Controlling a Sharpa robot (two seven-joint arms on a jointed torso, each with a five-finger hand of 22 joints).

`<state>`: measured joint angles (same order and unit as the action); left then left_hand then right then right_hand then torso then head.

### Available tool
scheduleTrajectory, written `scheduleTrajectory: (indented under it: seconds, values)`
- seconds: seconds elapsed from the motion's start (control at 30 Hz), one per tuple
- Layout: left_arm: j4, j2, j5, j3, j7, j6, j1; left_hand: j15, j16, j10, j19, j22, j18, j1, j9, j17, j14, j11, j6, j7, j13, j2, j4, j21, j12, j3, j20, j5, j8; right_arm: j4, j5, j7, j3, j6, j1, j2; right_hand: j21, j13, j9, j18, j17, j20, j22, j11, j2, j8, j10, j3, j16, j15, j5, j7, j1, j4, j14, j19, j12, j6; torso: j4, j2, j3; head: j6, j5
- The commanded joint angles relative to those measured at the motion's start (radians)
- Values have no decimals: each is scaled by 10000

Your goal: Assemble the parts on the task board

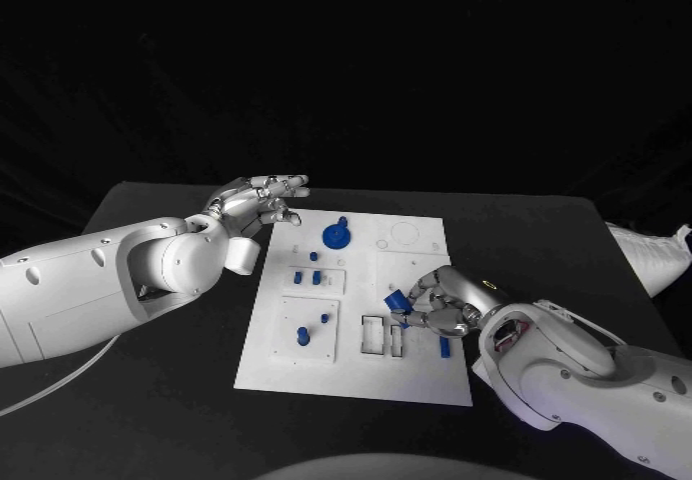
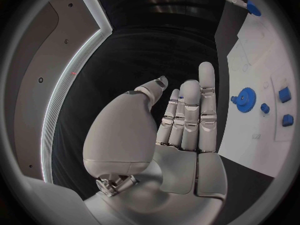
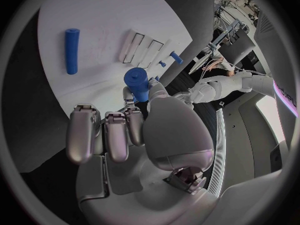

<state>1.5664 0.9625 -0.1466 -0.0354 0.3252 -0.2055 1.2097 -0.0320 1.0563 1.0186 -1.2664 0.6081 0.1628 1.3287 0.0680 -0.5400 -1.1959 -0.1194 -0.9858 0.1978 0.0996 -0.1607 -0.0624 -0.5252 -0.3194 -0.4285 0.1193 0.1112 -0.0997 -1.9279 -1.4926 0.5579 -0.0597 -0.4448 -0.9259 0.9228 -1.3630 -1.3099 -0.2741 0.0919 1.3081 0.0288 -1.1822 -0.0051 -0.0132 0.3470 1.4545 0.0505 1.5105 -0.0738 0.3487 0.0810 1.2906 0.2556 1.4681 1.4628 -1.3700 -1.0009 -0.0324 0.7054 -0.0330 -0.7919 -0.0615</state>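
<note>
The white task board [image 1: 421, 372] lies mid-table. My right hand [image 1: 444, 302] hovers over its right half and pinches a short blue cylinder [image 1: 394, 300] between thumb and fingers; the right wrist view shows that hand [image 3: 125, 130] holding the same blue cylinder [image 3: 137, 82] just above the board [image 3: 94, 15]. A blue peg [image 1: 443, 347] lies flat near the right edge, beside two rectangular slots [image 1: 375, 336]. A blue gear [image 1: 336, 236] sits at the far side. My left hand [image 1: 261, 206] hangs by the board's far left corner, fingers straight, holding nothing.
Several small blue pieces [image 1: 307, 275] stand in the board's left half, with two more [image 1: 303, 336] nearer me. In the left wrist view the gear [image 2: 245, 100] and small blue blocks [image 2: 285, 94] lie beyond my left hand [image 2: 184, 120]. Black table [image 1: 159, 300] surrounds the board.
</note>
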Motion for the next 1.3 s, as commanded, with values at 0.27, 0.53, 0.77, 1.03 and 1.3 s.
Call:
scheduleTrajectory:
  seconds: [0.27,0.53,0.77,1.03,1.3]
  values:
    - [56,-20,6,5,47,207,3,11,-36,-63,34,-11,178,-75,3,11,49,-15,53,-13,13,25,-7,41,-51,74,51,41,-64,7,1504,251,-1,1117,-15,-365,-53,-627,-565,-181,1524,-69,-15,-60,-175,317,-37,-13,31,-65,11,-145,-180,260,822,19,142,-145,39,26,-13,-26,5]
    - [91,-23,6,5,48,208,3,9,-42,-87,35,-21,180,-78,4,53,71,-17,64,-12,16,27,-6,53,-89,96,55,42,-80,136,1869,391,14,1548,-14,-641,-48,-510,-708,-179,1512,-110,-16,-125,-310,417,-70,43,22,-119,23,-222,-604,335,819,21,320,-285,65,28,-28,-26,38]
    - [97,-20,6,5,49,205,4,9,-42,-87,35,-21,180,-78,4,53,71,-17,64,-12,16,27,-6,53,-89,96,55,42,-80,283,1679,455,16,1582,-14,-765,-48,-327,-805,-181,1520,-144,-26,-165,-386,465,-123,119,24,-153,-15,-266,-984,339,821,31,555,-348,92,38,-34,-35,54]
    - [98,-15,6,5,47,207,4,9,-42,-87,35,-21,180,-78,4,53,71,-17,64,-12,16,27,-6,53,-89,96,55,42,-80,404,1503,490,18,1832,-14,-870,-45,-503,-1005,-182,1518,-213,-38,-268,-399,663,7,281,19,-236,50,-393,-1405,337,820,43,411,-601,112,54,-36,-53,62]
    - [97,-8,6,5,43,204,4,9,-42,-87,35,-21,180,-78,4,53,71,-17,64,-12,16,27,-6,53,-89,96,55,42,-80,457,1295,509,22,2005,-14,-926,-33,-551,-1151,-185,1512,-254,-39,-305,-377,744,37,611,12,-271,-328,-434,-1893,346,818,47,416,-626,125,54,-41,-86,61]
